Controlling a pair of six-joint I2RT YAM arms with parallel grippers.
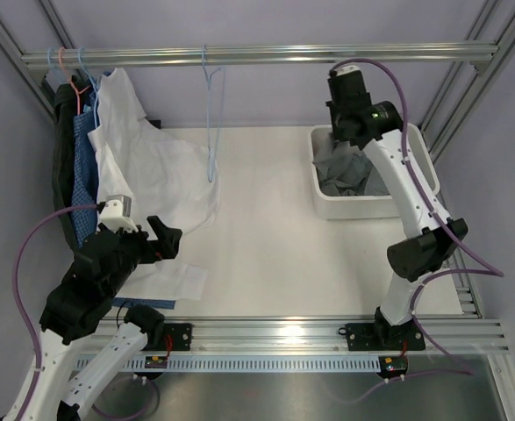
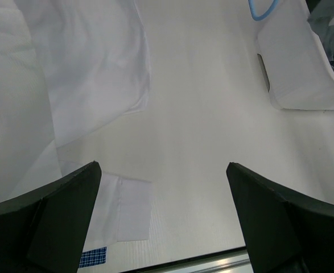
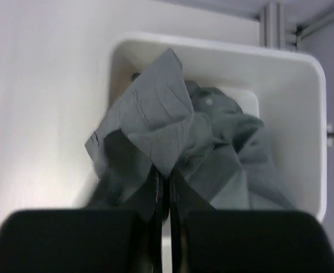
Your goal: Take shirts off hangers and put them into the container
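Right wrist: grey shirt (image 3: pixel 155 114) in pincer (image 3: pixel 163 177)

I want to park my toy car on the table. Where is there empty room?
The big bare patch is the middle of the table, between the white shirt and the container. The strip in front of the container is free too. The left side is crowded with hanging shirts, and the grey shirt fills the container.

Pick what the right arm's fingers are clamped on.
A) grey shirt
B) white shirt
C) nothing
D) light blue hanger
A: the right arm's fingers pinch a fold of the soft plain grey shirt over the white rectangular plastic tub.
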